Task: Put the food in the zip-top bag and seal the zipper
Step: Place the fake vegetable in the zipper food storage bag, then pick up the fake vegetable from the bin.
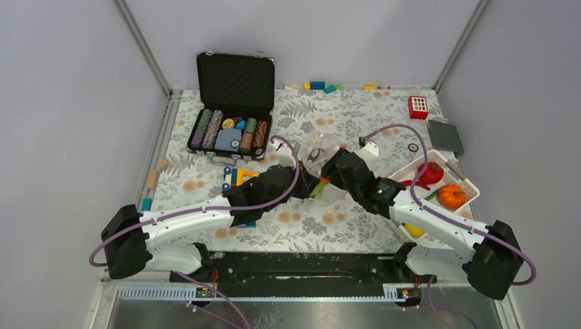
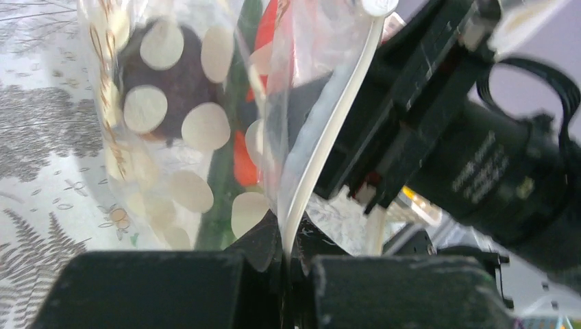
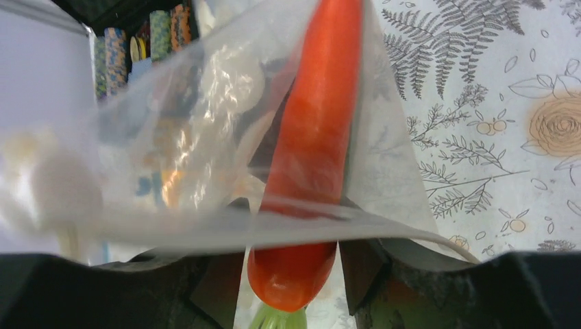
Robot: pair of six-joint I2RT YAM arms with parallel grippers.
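The clear polka-dot zip-top bag (image 1: 320, 152) hangs at the table's middle between my two grippers. My left gripper (image 2: 286, 257) is shut on the bag's edge at the pale zipper strip (image 2: 322, 137); it also shows in the top view (image 1: 307, 184). My right gripper (image 3: 291, 274) is shut on the orange carrot (image 3: 312, 137), green top towards the jaws, tip pushed inside the bag (image 3: 192, 103). The carrot shows red-orange through the bag (image 2: 243, 164). A red tomato (image 1: 430, 173), orange pumpkin (image 1: 451, 197) and green pod (image 1: 430, 195) lie in the white basket (image 1: 473, 186). A yellow piece (image 1: 413, 231) lies in its front end.
An open black case of poker chips (image 1: 233, 130) stands at the back left. Colourful toy blocks (image 1: 236, 177) lie left of my left gripper, more along the back wall (image 1: 322, 86). A red block (image 1: 418, 107) and a dark grey plate (image 1: 445, 136) sit at the back right.
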